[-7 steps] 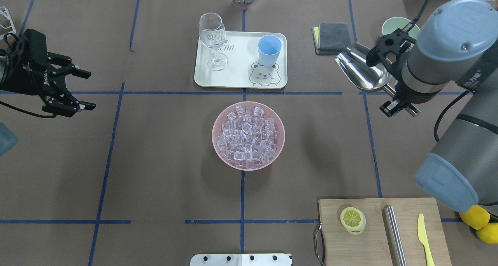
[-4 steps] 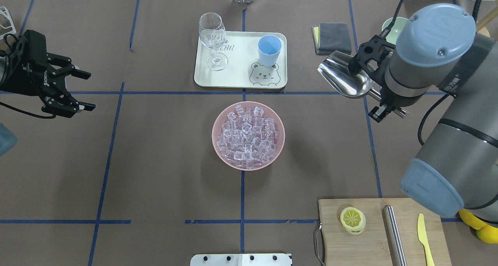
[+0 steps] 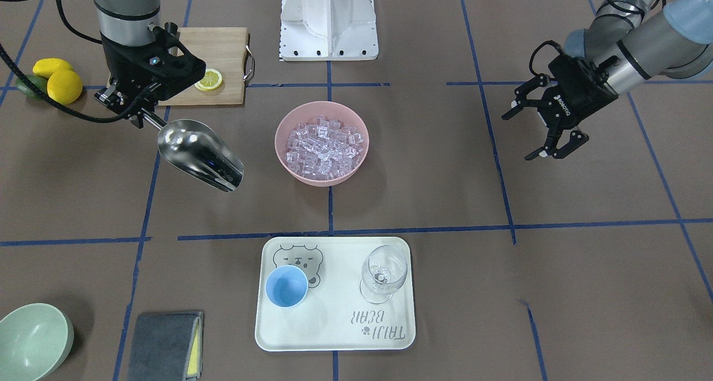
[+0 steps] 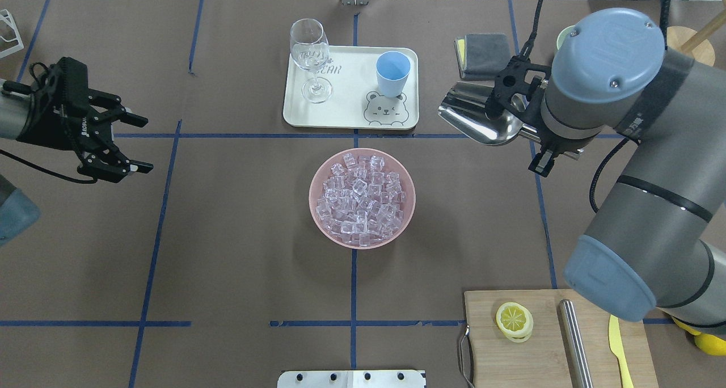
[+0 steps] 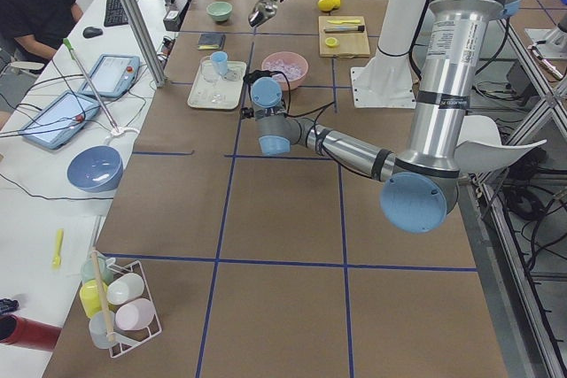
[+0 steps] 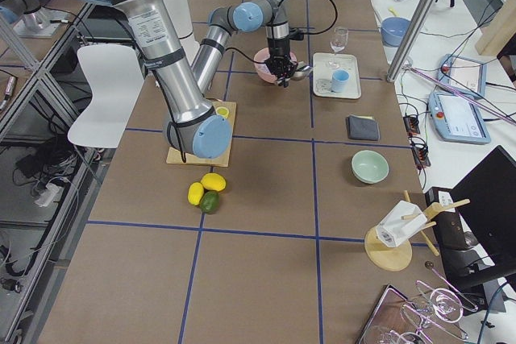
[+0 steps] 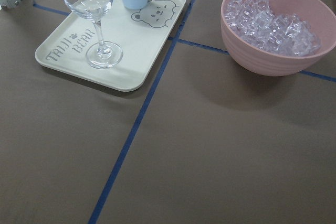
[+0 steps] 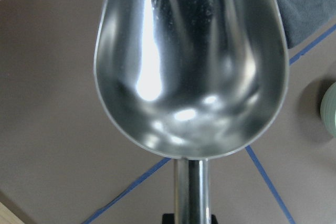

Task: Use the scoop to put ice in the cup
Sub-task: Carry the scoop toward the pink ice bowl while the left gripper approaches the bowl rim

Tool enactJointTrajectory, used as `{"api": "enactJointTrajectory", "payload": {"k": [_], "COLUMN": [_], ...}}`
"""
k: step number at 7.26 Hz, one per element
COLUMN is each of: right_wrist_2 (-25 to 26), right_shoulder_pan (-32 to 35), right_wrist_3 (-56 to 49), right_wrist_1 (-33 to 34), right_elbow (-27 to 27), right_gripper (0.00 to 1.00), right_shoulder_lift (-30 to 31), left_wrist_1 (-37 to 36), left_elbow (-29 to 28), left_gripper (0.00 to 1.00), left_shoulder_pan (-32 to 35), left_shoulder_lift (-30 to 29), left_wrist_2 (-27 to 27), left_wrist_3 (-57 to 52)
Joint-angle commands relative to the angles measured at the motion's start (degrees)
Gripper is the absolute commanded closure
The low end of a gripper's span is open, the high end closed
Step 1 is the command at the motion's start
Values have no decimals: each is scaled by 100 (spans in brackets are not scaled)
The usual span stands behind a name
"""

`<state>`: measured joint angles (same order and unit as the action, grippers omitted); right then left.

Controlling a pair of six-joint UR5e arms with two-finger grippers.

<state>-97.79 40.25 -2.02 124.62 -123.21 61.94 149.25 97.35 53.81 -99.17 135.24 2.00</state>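
**Position check: scoop, ice and cup**

Found the right claw (image 3: 139,112) clamped on the rod handle of the scoop (image 3: 200,155), closed tight against the rod. Located the scoop to the robot's right of the pink bowl (image 4: 311,198), near it but not touching, with the open front pointing toward the bowl and tray side. Noted only bare polished steel inside the trough in the right wrist view. Found the scoop held well above the table (image 4: 227,235).

Found the ice (image 4: 362,198) heaped in the pink bowl at the middle of the table. Located the cup (image 4: 392,73) upright on the white tray (image 4: 346,96), beyond the bowl from the robot, mouth up. Recorded a wine glass (image 4: 309,53) upright on the same tray, apart from the cup.

Found the left claw (image 4: 144,142) spread wide apart with nothing in it, well off to the robot's left of the bowl.

Noted a grey cloth (image 4: 485,50) and a pale green bowl (image 3: 30,339) on the far right part of the table. Noted also a wooden board (image 4: 544,342) at the near right corner, carrying a lemon slice (image 4: 513,320), a steel cylinder (image 4: 574,342) and a yellow knife (image 4: 618,348).
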Motion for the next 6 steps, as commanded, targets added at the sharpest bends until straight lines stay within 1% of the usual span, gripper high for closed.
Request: {"api": "enactJointTrajectory", "payload": {"k": [1,2,3,4,5,6], "right_wrist_2": [112,76,102,94,137,138], "right_shoulder_pan": [-210,-202,-202,-202,-202,-237], "right_wrist_3": [-351,-795,-1470,-1529,-1529,-1529], "right_wrist_1": [106,559,990,1072,1082,1073], "right_elbow": [51,60,112,87,78,69], "right_gripper": [100,100,100,100,100,100], "right_shoulder_lift": [-111,-294,-470,-507,-490,-507], "left_wrist_1": [-10,-10,-18,-18,-45,-45], "left_elbow": [-128,-337,-374,-435,-627,-821], "left_gripper": [1,1,1,1,0,0], "left_shoulder_pan": [-535,-773,-1150,-1527,-1818,-1865], "left_shoulder_lift": [-356,-679,-926,-972,-1207,-1340], "left_wrist_2": [-42,-181,-913,-1312,-1360,-1360], "left_wrist_3": [-33,-42,-24,19,20,2]}}
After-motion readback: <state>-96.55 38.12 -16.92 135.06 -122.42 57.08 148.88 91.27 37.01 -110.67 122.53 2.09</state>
